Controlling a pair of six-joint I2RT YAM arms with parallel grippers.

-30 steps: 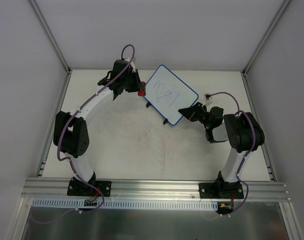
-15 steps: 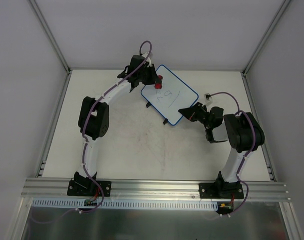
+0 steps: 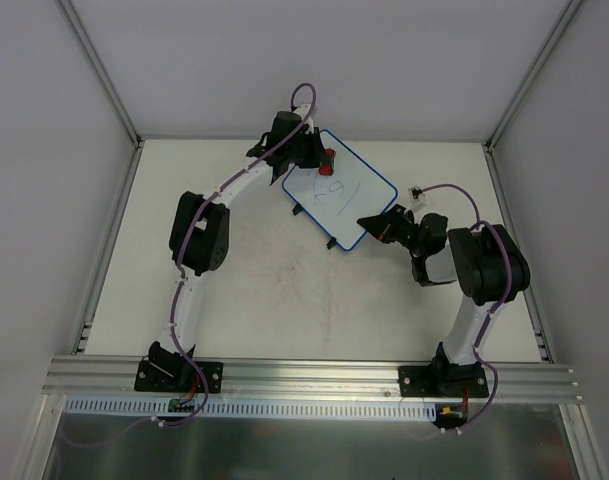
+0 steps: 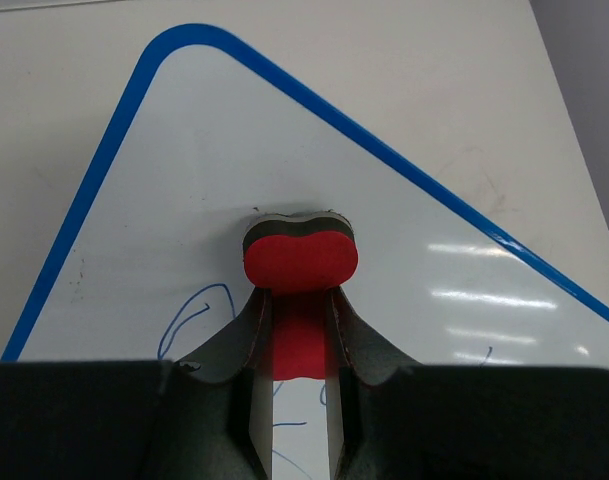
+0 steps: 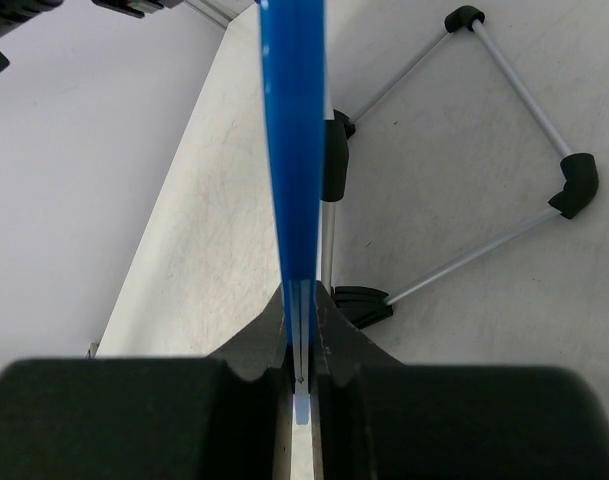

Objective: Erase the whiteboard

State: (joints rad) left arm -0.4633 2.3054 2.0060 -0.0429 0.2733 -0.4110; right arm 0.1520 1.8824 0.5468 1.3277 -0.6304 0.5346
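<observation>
The whiteboard [image 3: 352, 196] lies tilted at the back of the table, white with a blue rim and blue scribbles on it. My left gripper [image 3: 321, 162] is shut on the red eraser [image 3: 327, 164], which presses on the board's upper left part. In the left wrist view the eraser [image 4: 300, 262] sticks out past the fingertips [image 4: 246, 330] onto the whiteboard [image 4: 224, 160], with blue pen lines [image 4: 189, 315] beside it. My right gripper [image 3: 371, 222] is shut on the board's near right edge. The right wrist view shows that blue rim [image 5: 292, 150] edge-on between the right gripper [image 5: 301, 330] jaws.
The board's wire stand with black feet [image 5: 504, 130] rests on the table under it. Grey walls and metal posts [image 3: 99, 70] enclose the table. An aluminium rail [image 3: 314, 375] runs along the near edge. A purple cable runs along my right arm, right of the board.
My left arm swung right from the board's left edge onto its surface, carrying the eraser across the upper part. Part of the writing there is gone. The right arm has not moved.
</observation>
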